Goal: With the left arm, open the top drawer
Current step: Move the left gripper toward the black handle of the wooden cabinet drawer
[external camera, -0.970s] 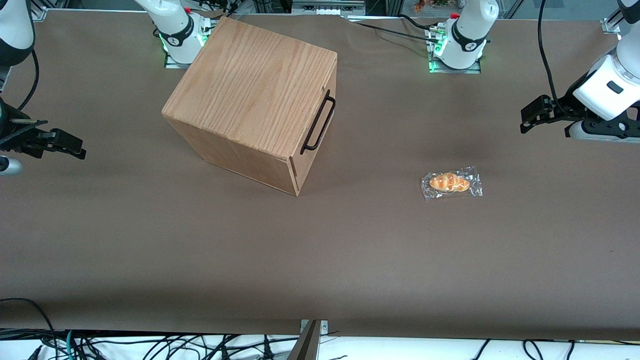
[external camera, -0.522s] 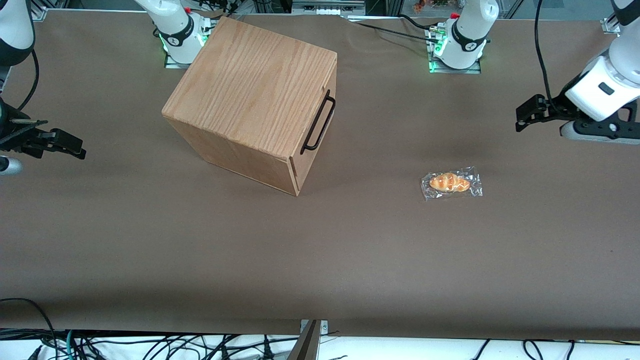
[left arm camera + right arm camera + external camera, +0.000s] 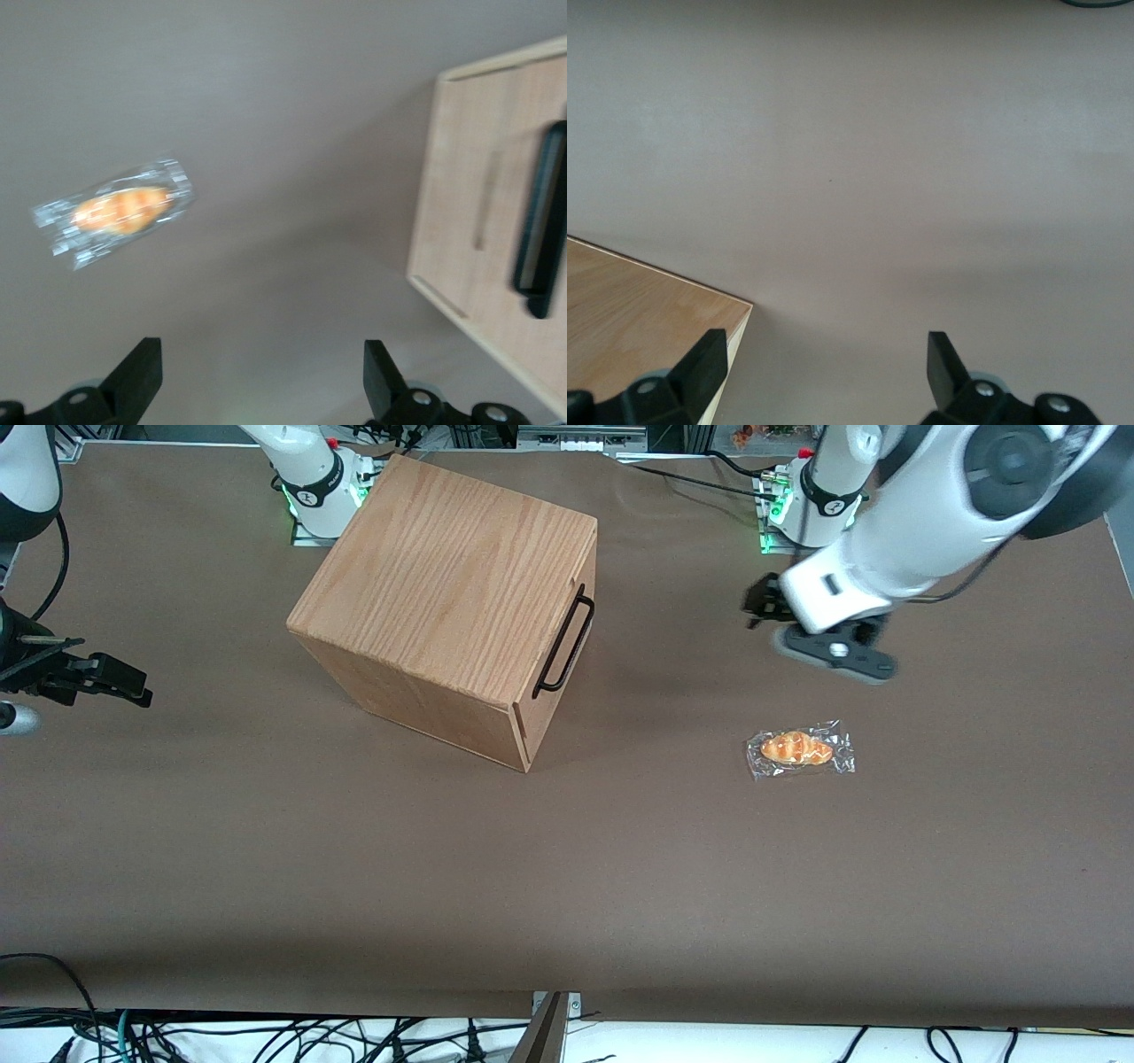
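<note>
At upper right of the front view, the gripper (image 3: 764, 607) hovers, jaws wide apart and empty; the top drawer (image 3: 567, 638) is closed, its handle (image 3: 563, 644) running diagonally.

Table (image 3: 620, 868): one, wide, top covered in a matte brown sheet, evenly lit from above, shadows soft.
Cables (image 3: 266, 1036): black, tangled, lying on a white surface below the table's edge nearest the front camera.
Metal bracket (image 3: 555, 1005): one, fixed at the middle of that same table edge.
Aluminium framing (image 3: 1075, 471): at the table's corner farthest from the front camera, toward the working arm's end.
Black cable (image 3: 673, 474): lay on the table top near the edge farthest from the front camera.
</note>
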`<action>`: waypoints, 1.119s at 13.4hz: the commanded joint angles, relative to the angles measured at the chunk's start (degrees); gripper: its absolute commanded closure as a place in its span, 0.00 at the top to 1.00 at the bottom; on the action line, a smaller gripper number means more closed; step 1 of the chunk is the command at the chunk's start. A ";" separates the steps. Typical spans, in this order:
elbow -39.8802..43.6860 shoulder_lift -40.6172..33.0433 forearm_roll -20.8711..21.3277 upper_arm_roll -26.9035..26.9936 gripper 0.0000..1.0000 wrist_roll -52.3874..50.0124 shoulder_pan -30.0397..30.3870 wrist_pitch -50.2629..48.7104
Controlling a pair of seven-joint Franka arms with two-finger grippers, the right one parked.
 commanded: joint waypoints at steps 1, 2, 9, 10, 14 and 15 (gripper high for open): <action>1.59 3.81 -3.98 -2.24 1.00 -0.02 -1.98 4.21; 1.50 5.39 -5.56 -2.24 1.00 0.07 -3.21 6.93; 0.36 13.31 -11.47 -5.92 1.00 1.12 -5.59 17.67; 0.01 13.58 -11.38 -6.63 1.00 1.12 -5.59 19.16; -1.31 15.08 -11.03 -9.45 1.00 1.21 -5.59 24.09; -1.92 14.99 -10.68 -9.54 1.00 1.21 -5.59 24.09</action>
